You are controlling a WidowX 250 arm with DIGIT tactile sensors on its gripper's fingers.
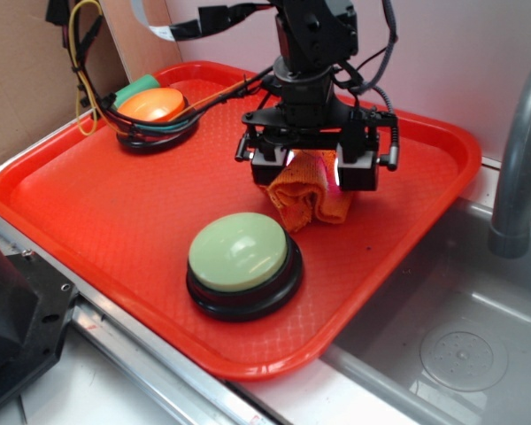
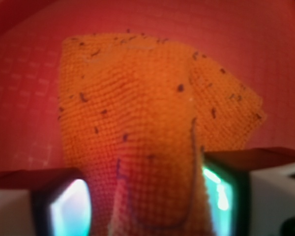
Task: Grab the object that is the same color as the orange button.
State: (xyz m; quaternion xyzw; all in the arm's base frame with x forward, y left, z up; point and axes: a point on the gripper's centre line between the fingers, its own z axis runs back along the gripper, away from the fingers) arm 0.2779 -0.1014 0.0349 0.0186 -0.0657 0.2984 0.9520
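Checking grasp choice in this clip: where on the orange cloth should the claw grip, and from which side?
Grip the raised middle fold of the cloth, coming straight down from above. It lies crumpled on the tray, so the bunched ridge gives the fingers something to pinch, while the flat edges do not. The claw already straddles that fold, with cloth filling the gap in the wrist view.

The exterior view looks down at an angle from in front of the red plastic tray point(image 1: 88, 212), taking in the whole tray and part of the grey sink point(image 1: 460, 354) beside it. The wrist view sits just above the gripper point(image 2: 147, 206), facing straight down, very close. Both share the fuzzy orange cloth point(image 1: 311, 197) point(image 2: 137, 123) on the tray.
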